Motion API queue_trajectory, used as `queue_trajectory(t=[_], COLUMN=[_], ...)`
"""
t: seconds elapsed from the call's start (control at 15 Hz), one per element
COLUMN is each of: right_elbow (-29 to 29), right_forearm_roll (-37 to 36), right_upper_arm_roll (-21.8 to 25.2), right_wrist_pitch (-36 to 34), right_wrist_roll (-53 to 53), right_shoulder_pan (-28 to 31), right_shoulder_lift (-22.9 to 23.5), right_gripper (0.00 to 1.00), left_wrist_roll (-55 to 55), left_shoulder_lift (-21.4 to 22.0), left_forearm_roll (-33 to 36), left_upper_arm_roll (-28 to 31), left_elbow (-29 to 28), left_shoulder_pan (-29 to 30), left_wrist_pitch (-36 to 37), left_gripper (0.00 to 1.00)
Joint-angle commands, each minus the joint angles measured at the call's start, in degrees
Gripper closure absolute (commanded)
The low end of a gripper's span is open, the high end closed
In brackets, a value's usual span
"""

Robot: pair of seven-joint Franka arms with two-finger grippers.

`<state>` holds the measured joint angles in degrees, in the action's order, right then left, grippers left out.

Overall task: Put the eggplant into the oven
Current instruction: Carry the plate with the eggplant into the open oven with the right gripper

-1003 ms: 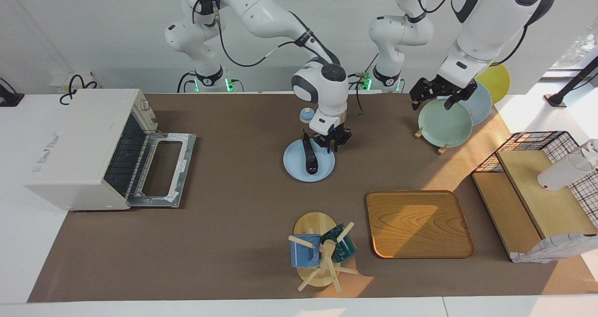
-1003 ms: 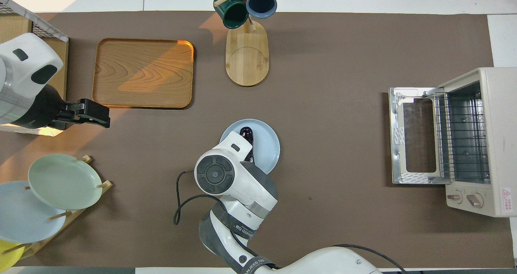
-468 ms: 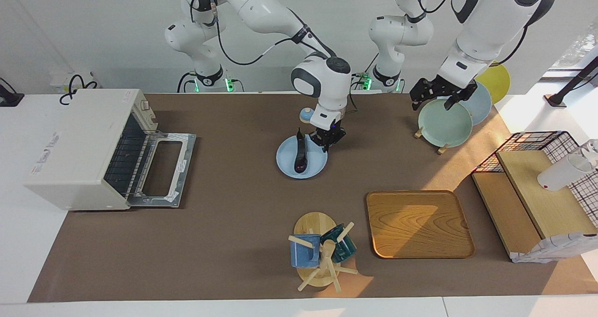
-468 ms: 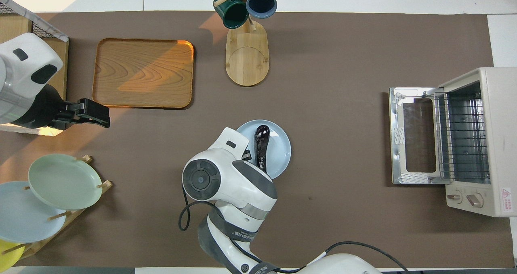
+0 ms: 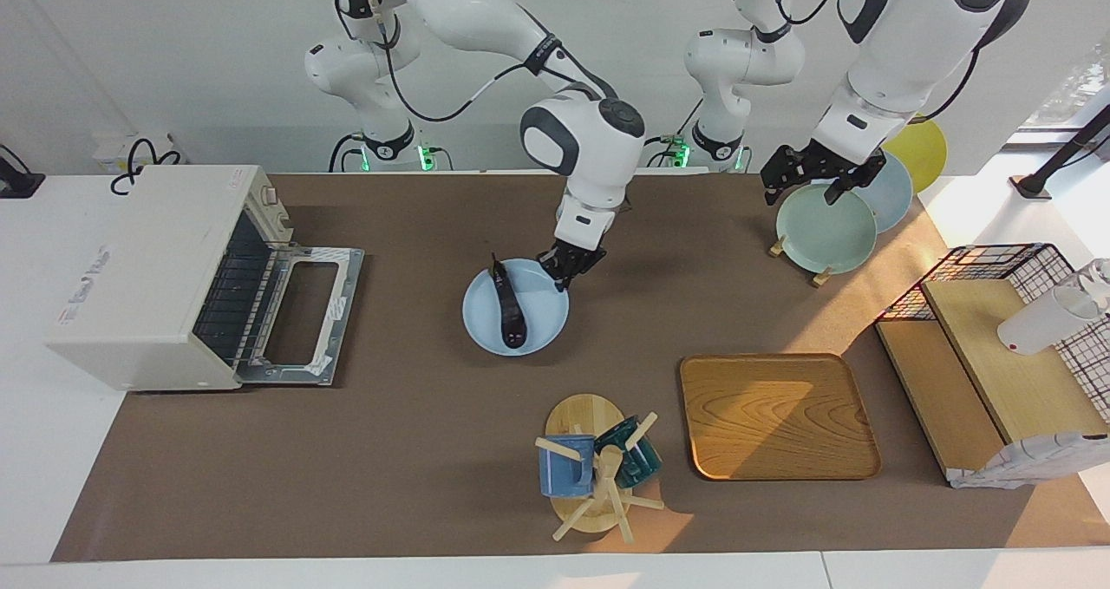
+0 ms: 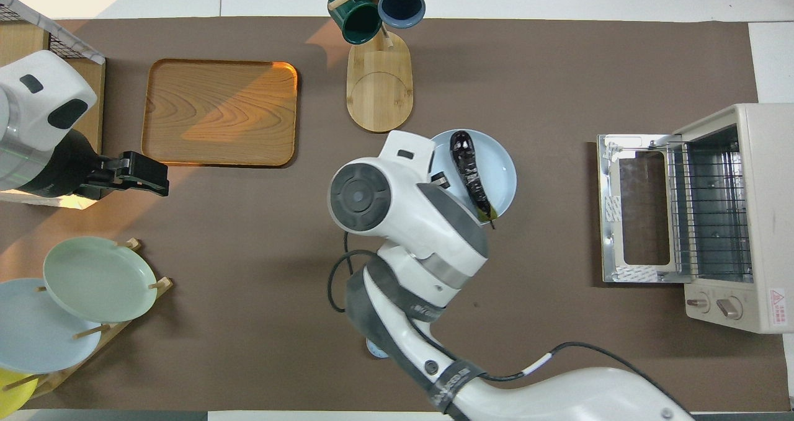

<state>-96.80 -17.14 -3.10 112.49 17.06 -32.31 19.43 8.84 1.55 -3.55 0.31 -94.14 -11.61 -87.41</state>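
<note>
**A:** Facing view first: the right gripper [image 5: 568, 270] is pinched shut on the rim of the light blue plate [image 5: 539, 322], and the eggplant [image 5: 508, 305] lies on that plate, stem end toward the robots.

**B:** Where is that against the oven [image 5: 156, 272]?

**A:** Nearer to it than a second ago. Then the plate sat around mid-table and the fingers were only just closing on its rim. Now plate and eggplant together have been carried toward the oven's open door [image 5: 303, 311], though they are well short of it, with bare mat between.

**B:** So the eggplant rides as cargo?

**A:** Yes, nothing grips it directly. In the overhead view the eggplant [image 6: 471, 174] lies across the plate [image 6: 505, 176], so I'd judge a tilt could roll it off.

**B:** And the other arm?

**A:** The left gripper [image 5: 811, 173] waits with its fingers spread above the mat near the wooden tray, far from the oven.

**B:** Task status?

**A:** Transport under way; rack [image 6: 707, 213] empty, insertion not yet done.
</note>
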Motion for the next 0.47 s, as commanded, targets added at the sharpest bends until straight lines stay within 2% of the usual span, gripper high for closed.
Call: queue_trajectory(t=[0.0,0.27,0.4], right_elbow=[-12.9,-23.4,-24.5], right_forearm_roll=[-0.8,-0.3,0.4], right_upper_arm_roll=[-0.9,-0.9,-0.9], right_wrist_pitch=[0.5,0.5,0.7], right_wrist_roll=[-5.7,-14.2,-21.8], right_shoulder_pan=[7.2,17.4,24.4], right_shoulder_lift=[-12.1,-21.6,-22.9], right_gripper=[1.0,1.0,1.0], left_wrist_roll=[-0.6,-0.6,-0.5], left_shoulder_lift=[0.1,0.1,0.1], left_forearm_roll=[1.0,1.0,1.0], left_upper_arm_roll=[-0.4,-0.4,-0.4], left_elbow=[0.0,0.0,0.0], left_shoulder_pan=[0.6,0.6,0.6], left_wrist_pitch=[-0.1,-0.1,0.0], left_gripper=[0.0,0.0,0.0])
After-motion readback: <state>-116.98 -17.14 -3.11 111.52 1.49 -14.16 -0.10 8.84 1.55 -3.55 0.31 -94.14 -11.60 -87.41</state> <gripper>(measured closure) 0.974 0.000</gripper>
